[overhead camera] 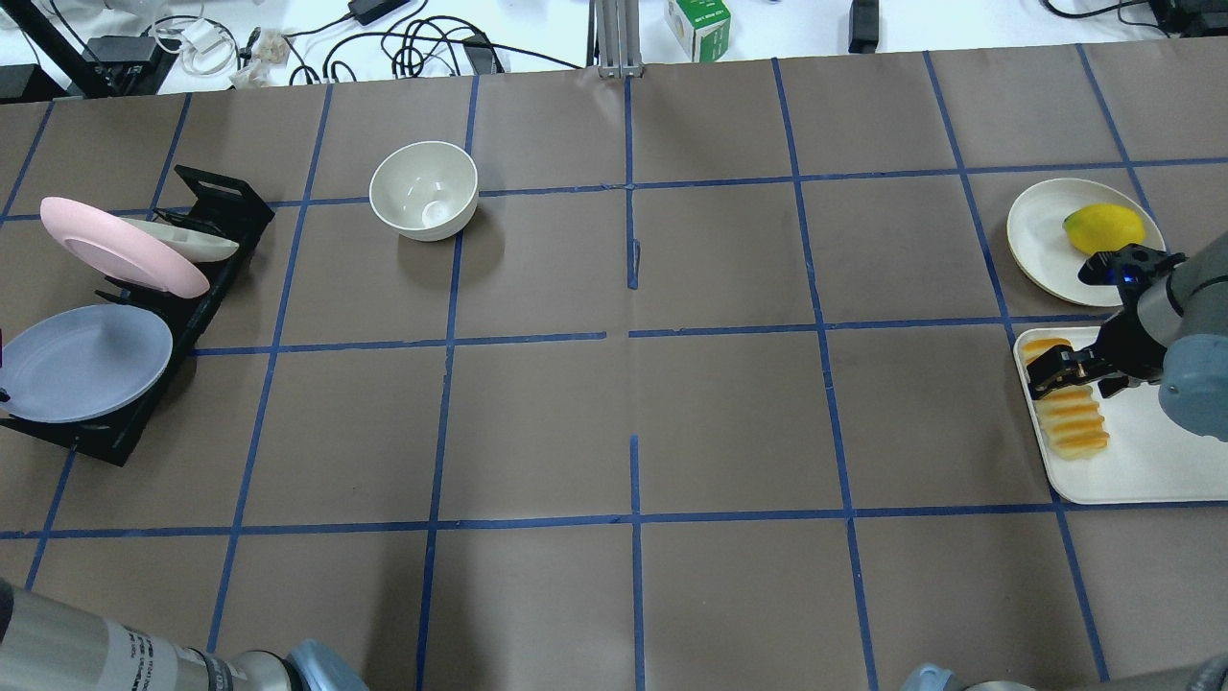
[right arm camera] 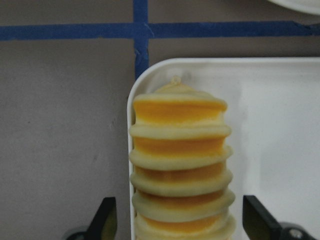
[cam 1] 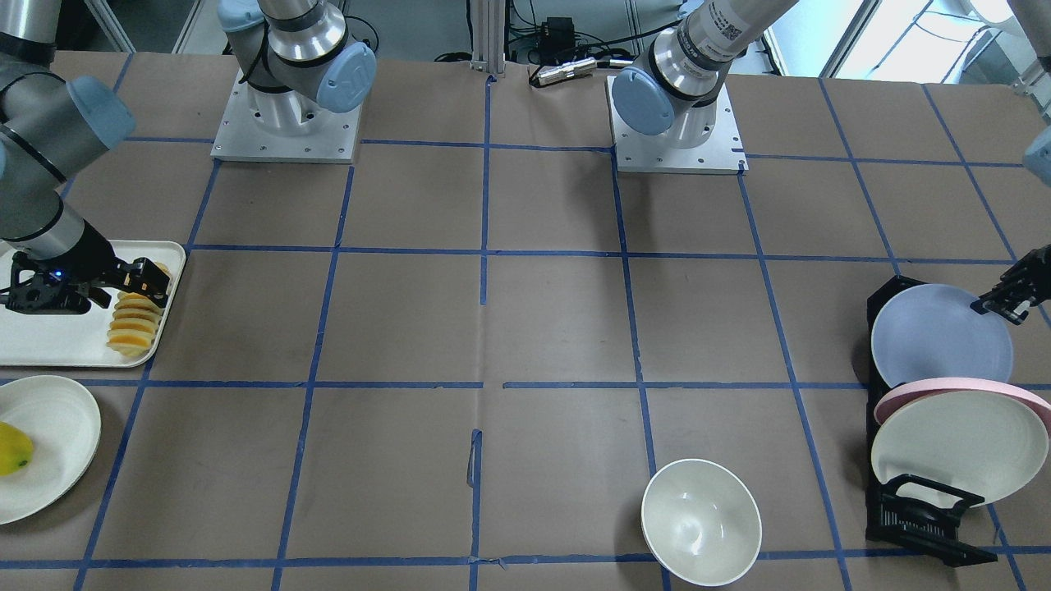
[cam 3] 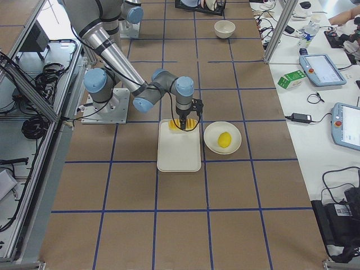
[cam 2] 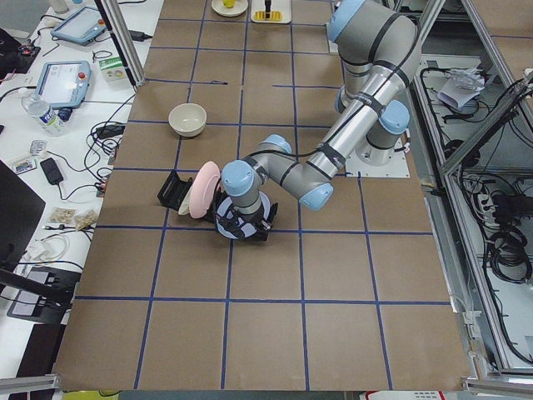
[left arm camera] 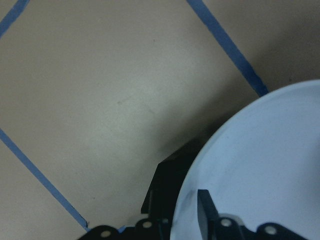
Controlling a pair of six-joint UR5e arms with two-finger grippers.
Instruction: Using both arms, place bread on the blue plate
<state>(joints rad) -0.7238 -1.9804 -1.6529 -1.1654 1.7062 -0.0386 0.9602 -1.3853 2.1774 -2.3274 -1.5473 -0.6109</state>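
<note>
Nothing is placed yet: seen from overhead, the orange-yellow sliced toy bread [overhead camera: 1070, 415] lies on a white rectangular tray [overhead camera: 1142, 475] at 3 o'clock of the brown surface [overhead camera: 624, 413], the right hand [right arm camera: 177, 210] spread apart around it, while the round pale blue plate [overhead camera: 82, 360] stands in a black rack [overhead camera: 221, 197] at 9 o'clock, close beside a round pink plate [overhead camera: 125, 245], with the left hand [cam 1: 1003, 305] at its rim, clamped or not I cannot tell.

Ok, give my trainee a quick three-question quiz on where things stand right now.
1. True or false: the sliced orange-yellow toy bread lies on the white rectangular tray.
2. The round pale-blue plate rests in: A) the black dish rack B) the tray C) a drawer.
3. Fill in: the fingers of the black right gripper are ___ either side of the bread.
Key: 1 true; 2 A; 3 open.
</note>
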